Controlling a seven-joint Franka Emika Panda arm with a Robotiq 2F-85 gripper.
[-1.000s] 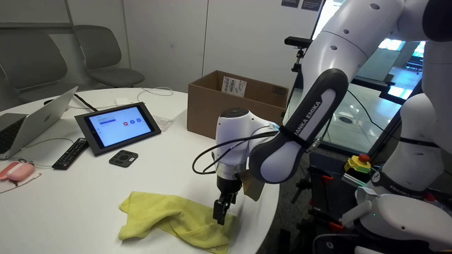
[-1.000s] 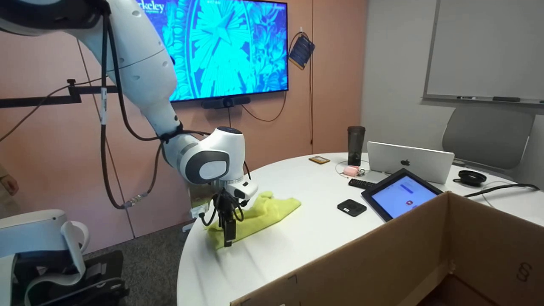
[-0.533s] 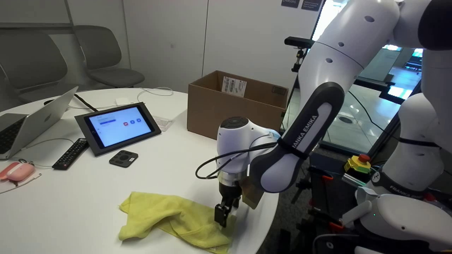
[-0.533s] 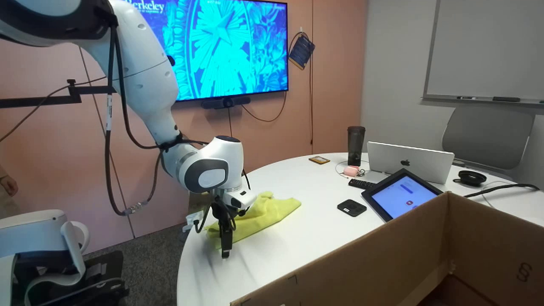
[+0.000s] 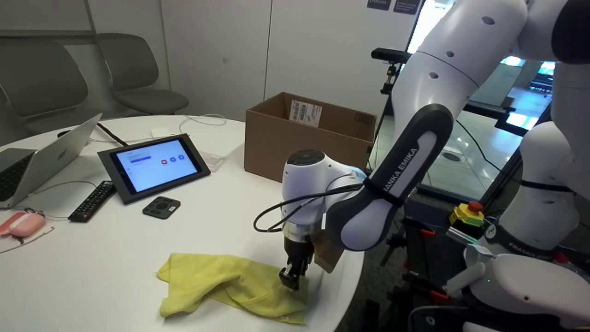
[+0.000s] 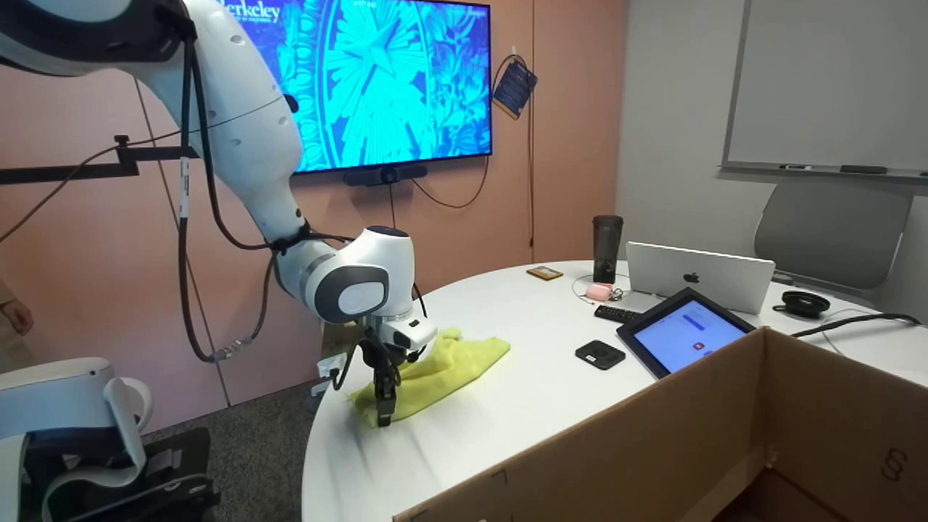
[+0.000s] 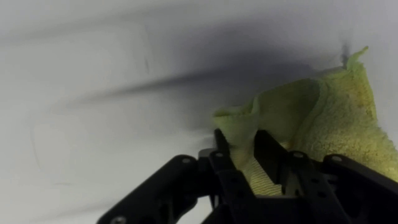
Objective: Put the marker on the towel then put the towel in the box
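Note:
A yellow towel (image 5: 249, 288) lies crumpled near the table's rounded edge. My gripper (image 5: 290, 280) points down at the towel's end nearest the robot. In the wrist view, a bunched fold of the towel (image 7: 348, 115) rises between the two black fingers, and the gripper (image 7: 239, 133) is closing on that fold. The marker is hidden or out of view. Further back on the table stands the brown cardboard box (image 5: 299, 145), open at the top with a white label inside; its wall (image 6: 638, 428) fills the near corner of an exterior view.
A tablet on a stand (image 5: 156, 163), a small black gadget (image 5: 161, 207), a black remote (image 5: 92, 201), a pink case (image 5: 27, 224) and a laptop (image 5: 60, 152) occupy the table's far side. A dark tumbler (image 6: 607, 250) stands behind them.
The gripper first came down to the towel, then rose slightly. Its fingers are drawing together around a fold, and the towel has shifted a little toward the gripper.

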